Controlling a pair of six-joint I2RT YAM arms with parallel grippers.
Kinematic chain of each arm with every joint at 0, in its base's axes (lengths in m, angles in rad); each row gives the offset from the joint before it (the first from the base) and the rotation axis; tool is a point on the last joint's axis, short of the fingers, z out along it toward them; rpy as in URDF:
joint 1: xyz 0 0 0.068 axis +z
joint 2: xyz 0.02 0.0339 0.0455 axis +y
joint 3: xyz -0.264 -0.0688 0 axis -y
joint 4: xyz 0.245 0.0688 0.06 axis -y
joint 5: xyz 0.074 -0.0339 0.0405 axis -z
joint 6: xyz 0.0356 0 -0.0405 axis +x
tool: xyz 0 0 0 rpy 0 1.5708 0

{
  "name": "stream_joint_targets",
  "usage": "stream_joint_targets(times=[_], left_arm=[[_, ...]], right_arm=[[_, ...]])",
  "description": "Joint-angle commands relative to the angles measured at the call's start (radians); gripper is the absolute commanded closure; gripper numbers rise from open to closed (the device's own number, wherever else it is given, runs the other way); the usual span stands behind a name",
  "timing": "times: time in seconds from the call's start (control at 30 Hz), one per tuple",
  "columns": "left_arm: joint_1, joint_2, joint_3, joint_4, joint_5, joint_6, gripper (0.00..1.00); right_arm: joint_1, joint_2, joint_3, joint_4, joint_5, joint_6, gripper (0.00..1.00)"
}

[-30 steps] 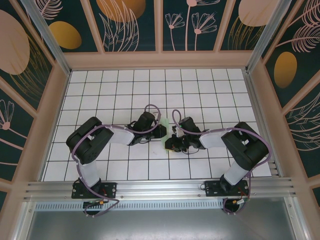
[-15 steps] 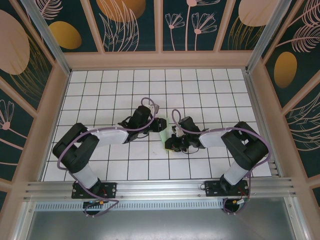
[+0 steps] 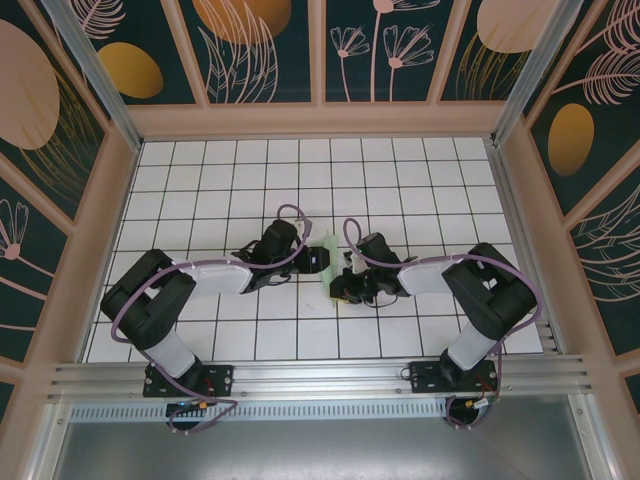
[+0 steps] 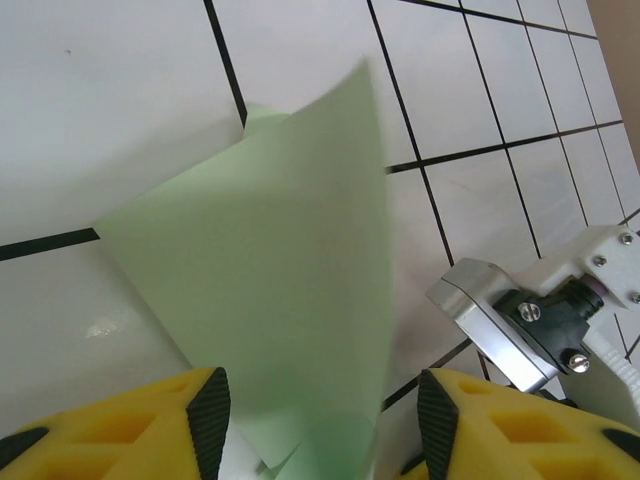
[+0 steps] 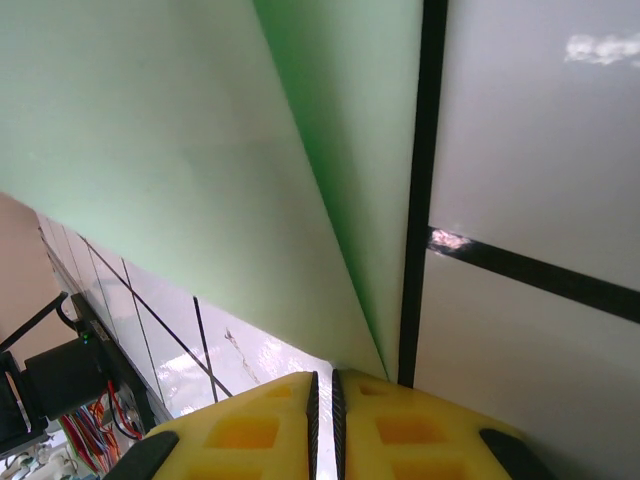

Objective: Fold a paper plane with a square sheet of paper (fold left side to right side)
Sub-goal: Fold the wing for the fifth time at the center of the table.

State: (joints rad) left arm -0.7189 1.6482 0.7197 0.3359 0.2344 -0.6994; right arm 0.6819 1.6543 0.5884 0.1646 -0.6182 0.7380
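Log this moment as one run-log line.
left gripper open, straddling paper | right gripper shut on paper edge | paper partly folded

Plenty of bare worktop (image 3: 400, 170) toward the back wall (image 3: 320, 118) and out to both sides, easy passing there. Tight in the middle though, with the left gripper (image 3: 318, 259) and right gripper (image 3: 340, 290) close together and the green paper (image 3: 329, 244) between them. Boxed in further out by the wooden side walls (image 3: 95, 230), plus the left arm (image 3: 215, 272) and right arm (image 3: 450, 275) sprawled across the near rows.
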Motion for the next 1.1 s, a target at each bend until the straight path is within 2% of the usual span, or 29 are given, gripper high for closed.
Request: stream_joint_targets(times=[0.0, 0.13, 0.33, 0.43, 1.07], left_arm=[[0.005, -0.017, -0.001, -0.009, -0.013, 0.015, 0.44], [0.005, 0.012, 0.003, 0.032, 0.036, 0.011, 0.52], [0.006, 0.060, 0.043, 0.022, 0.021, 0.026, 0.78], [0.007, 0.092, 0.064, 0.012, 0.005, 0.036, 0.84], [0.029, 0.207, 0.110, 0.016, -0.028, 0.046, 0.87]], right_arm=[[0.005, 0.090, -0.040, -0.154, 0.172, -0.020, 0.83], [0.005, 0.092, -0.042, -0.150, 0.172, -0.020, 0.82], [0.006, 0.094, -0.040, -0.156, 0.171, -0.023, 0.82], [0.007, 0.093, -0.042, -0.159, 0.173, -0.025, 0.82], [0.011, 0.100, -0.042, -0.174, 0.175, -0.037, 0.82]])
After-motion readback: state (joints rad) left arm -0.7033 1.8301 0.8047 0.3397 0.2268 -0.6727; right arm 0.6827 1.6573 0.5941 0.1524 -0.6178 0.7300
